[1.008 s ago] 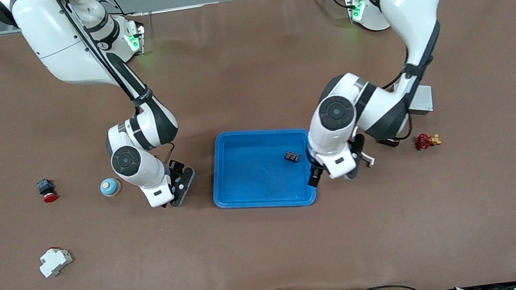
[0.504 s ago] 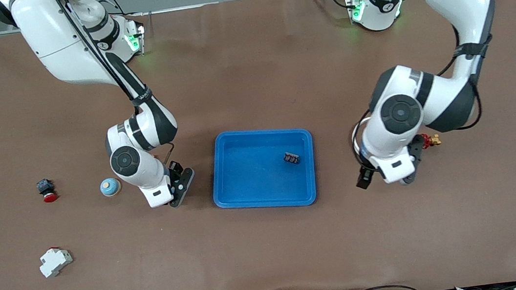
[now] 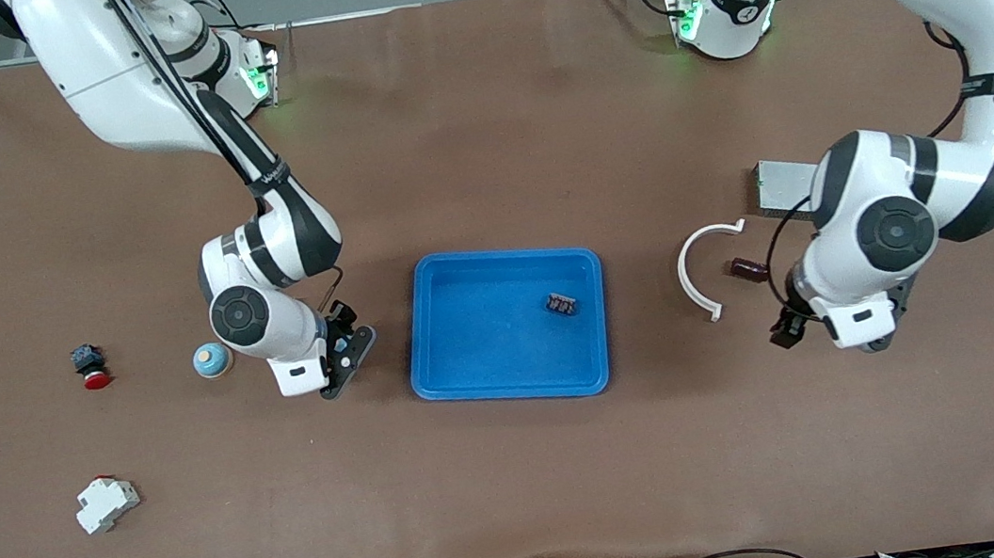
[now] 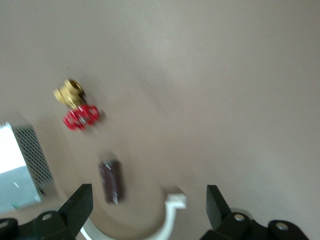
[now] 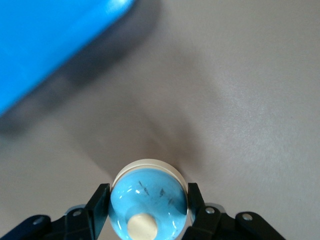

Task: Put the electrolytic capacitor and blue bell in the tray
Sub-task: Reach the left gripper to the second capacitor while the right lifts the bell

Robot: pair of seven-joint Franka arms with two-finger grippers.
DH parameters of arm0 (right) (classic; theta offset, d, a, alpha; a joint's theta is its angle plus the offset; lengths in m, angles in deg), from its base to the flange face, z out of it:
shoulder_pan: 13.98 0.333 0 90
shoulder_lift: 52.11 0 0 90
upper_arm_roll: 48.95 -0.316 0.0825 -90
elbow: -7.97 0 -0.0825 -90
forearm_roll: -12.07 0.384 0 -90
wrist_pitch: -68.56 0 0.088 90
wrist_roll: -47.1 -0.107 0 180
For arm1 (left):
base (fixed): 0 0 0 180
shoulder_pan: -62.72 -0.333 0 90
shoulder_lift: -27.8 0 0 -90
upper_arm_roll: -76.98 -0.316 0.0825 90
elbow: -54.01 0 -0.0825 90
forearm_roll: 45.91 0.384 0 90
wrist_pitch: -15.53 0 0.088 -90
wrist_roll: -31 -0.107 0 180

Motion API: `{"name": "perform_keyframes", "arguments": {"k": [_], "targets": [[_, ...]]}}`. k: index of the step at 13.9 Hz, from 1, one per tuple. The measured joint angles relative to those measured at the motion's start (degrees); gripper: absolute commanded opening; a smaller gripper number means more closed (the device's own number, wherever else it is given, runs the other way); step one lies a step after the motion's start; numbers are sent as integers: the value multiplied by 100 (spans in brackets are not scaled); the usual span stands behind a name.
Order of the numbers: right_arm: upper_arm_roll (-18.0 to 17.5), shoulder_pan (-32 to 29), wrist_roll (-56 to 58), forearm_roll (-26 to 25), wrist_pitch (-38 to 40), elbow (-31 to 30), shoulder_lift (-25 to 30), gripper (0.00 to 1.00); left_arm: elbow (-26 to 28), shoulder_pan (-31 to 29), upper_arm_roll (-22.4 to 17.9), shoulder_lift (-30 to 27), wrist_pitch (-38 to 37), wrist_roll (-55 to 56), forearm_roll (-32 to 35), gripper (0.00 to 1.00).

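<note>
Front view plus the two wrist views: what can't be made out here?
- Front view: the right gripper's hold is hidden behind its near finger; only the right wrist view shows it shut on the blue bell.
- Front view: the dark part in the tray is too small to identify.
- Front view: the left arm covers the red valve; the left wrist view shows it, blurred.

Blue bell (image 5: 148, 197) gripped; capacitor (image 3: 562, 302) in tray (image 3: 516, 396)
</note>
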Motion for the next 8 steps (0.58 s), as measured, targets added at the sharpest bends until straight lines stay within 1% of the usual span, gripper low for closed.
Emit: {"name": "perform_keyframes", "arguments": {"k": [2, 4, 6, 8], "targets": [[-21, 203, -828, 6, 396, 143, 200, 8, 294, -288, 0, 2, 184, -261, 0, 100], [-39, 461, -1741, 17, 641, 309, 315, 8, 606, -438, 0, 6, 472, -304, 56, 100], [-50, 747, -2656, 30, 665, 421, 334, 8, 892, -558, -2, 13, 772, -304, 395, 100], [-51, 995, -3451, 33, 637, 508, 331, 8, 1144, -693, -2, 29, 1087, -304, 528, 100]]}}
